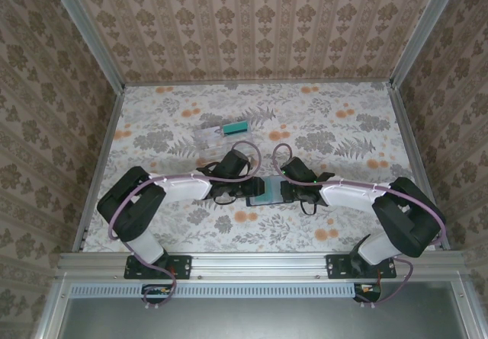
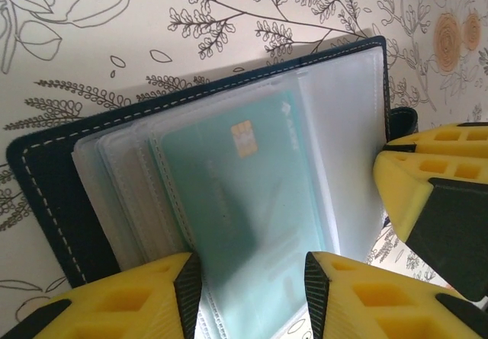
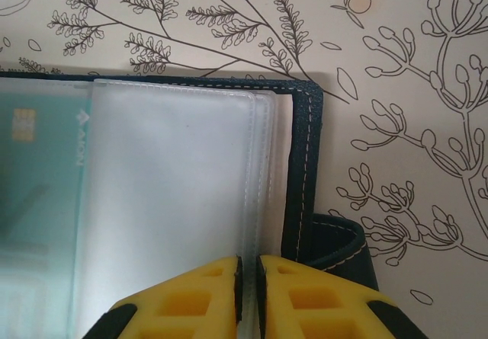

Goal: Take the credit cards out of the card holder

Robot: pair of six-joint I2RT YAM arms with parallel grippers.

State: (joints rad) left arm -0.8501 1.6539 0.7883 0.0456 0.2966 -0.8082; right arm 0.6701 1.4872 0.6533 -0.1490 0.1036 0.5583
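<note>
One card point(image 1: 236, 128) lay beyond the wallet point(image 2: 46, 202), which my right claw point(image 3: 248, 282) pinched while my spread left claw point(image 2: 252, 289) straddled another card point(image 2: 244, 194).

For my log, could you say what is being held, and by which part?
The right gripper pinches the card holder's clear sleeve by its edge; the left gripper stands open over the teal card.

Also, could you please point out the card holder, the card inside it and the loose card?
card holder point(image 2: 57, 187): left wrist view, navy cover
card inside point(image 2: 236, 202): left wrist view, teal face
loose card point(image 1: 238, 128): top view, middle
</note>
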